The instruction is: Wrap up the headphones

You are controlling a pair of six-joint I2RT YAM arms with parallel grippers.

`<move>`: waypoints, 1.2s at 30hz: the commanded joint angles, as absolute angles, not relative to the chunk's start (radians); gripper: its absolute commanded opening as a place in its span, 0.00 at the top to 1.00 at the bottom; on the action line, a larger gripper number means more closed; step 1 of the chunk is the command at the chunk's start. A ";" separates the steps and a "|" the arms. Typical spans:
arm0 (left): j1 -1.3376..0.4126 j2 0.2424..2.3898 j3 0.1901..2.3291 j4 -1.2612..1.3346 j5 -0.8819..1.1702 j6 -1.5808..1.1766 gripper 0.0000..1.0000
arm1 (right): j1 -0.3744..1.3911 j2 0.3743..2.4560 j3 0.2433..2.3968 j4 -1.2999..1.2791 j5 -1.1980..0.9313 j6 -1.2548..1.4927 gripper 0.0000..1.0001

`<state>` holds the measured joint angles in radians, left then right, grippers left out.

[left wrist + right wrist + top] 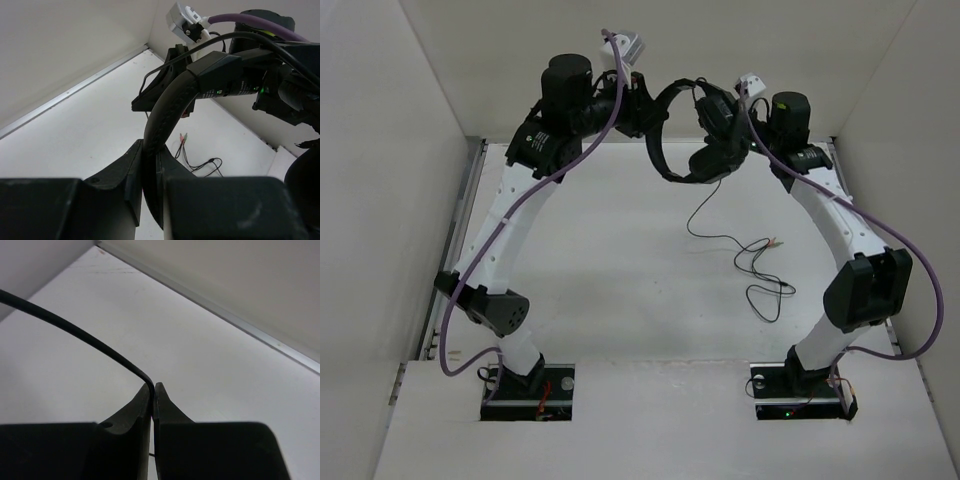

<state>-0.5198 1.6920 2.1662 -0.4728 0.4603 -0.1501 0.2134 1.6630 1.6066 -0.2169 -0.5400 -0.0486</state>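
headphones [708, 160]: lifted clear of the table [620, 290], strung between the two raised grippers at the far end of the workspace, seen from the top camera.
headband [167, 110]: arcs up out of the left gripper [150, 155] toward the right arm [260, 85]; in the top view it curves down and to the right, ending beside an earcup [712, 160].
left gripper jaws: closed tight on the headband, one finger pressed against each side of the band (clearest in the left wrist view).
cable [75, 330]: a thin black line that comes in from the upper left of the right wrist view and bends down into the right gripper [152, 390].
right gripper jaws: almost together, pinching the cable between the fingertips.
cable's loose end: hangs from the earcup area down to the table, where it lies in slack loops [760, 275] in front of the right arm.
plugs [775, 241]: light-tipped, resting on the table beside the loops, well apart from both grippers.
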 commanded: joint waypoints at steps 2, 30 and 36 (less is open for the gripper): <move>-0.516 1.695 2.198 -0.341 0.512 -0.245 1.00 | 0.242 1.611 1.654 -0.149 -0.673 0.089 1.00; -0.484 1.789 2.422 -0.281 0.489 -0.307 1.00 | 0.215 1.635 1.447 0.227 -0.913 0.566 1.00; -0.479 1.821 2.473 -0.262 0.477 -0.319 0.99 | 0.229 1.657 1.408 0.405 -0.957 0.742 0.92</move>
